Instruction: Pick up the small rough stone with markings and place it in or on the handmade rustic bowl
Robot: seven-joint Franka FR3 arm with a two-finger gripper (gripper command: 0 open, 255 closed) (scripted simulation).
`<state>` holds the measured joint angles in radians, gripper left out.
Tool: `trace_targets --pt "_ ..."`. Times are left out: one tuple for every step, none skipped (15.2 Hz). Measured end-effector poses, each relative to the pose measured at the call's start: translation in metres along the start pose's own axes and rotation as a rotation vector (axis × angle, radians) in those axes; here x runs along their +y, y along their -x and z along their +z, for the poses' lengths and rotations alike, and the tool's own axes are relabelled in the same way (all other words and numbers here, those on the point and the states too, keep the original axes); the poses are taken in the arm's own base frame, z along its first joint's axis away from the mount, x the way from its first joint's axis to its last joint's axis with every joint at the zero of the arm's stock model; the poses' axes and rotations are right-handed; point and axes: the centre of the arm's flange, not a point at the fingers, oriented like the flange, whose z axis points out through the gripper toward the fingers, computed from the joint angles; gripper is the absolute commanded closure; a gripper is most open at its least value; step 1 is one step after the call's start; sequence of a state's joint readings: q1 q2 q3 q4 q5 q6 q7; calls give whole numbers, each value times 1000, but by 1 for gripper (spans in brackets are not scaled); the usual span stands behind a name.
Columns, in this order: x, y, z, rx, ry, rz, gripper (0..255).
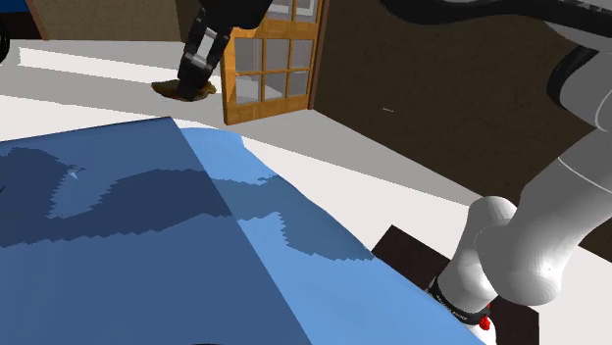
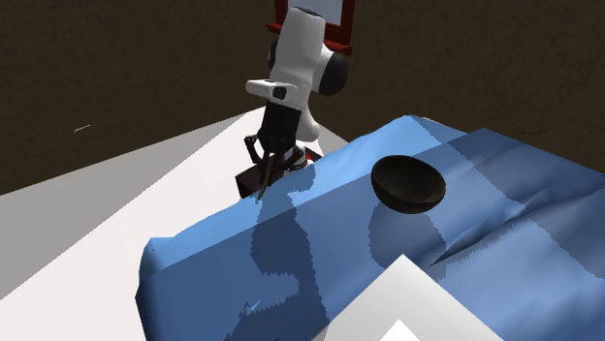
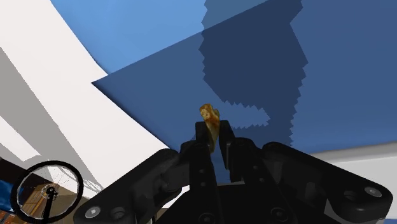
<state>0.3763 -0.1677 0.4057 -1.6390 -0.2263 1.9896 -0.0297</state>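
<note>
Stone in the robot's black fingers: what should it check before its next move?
1. Stone clasped between the fingers of the gripper: ok.
2. Stone lifted clear of the blue cover: cannot tell.
3. Bowl sitting upright on the cover, opening up: ok.
4. Bowl free of other things inside: ok, as far as its dark inside shows.
5. Gripper above the bowl: not ok; it is off toward the second exterior view's left.
6. Way across to the bowl free: ok, just cover between.
</note>
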Motion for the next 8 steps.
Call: trace_targets --pt "2 -3 -4 0 0 0 255" --pt "3 -5 -9 0 0 0 255" --pt "5 -7 -14 0 0 0 255" --pt "7 -9 -18 0 0 0 255" --pt "8 -11 -21 0 0 0 255" --pt "3 -12 -24 0 0 0 255" --pt "-6 -11 -28 -1 0 0 255" --pt "-17 -13 -33 0 0 -1 255"
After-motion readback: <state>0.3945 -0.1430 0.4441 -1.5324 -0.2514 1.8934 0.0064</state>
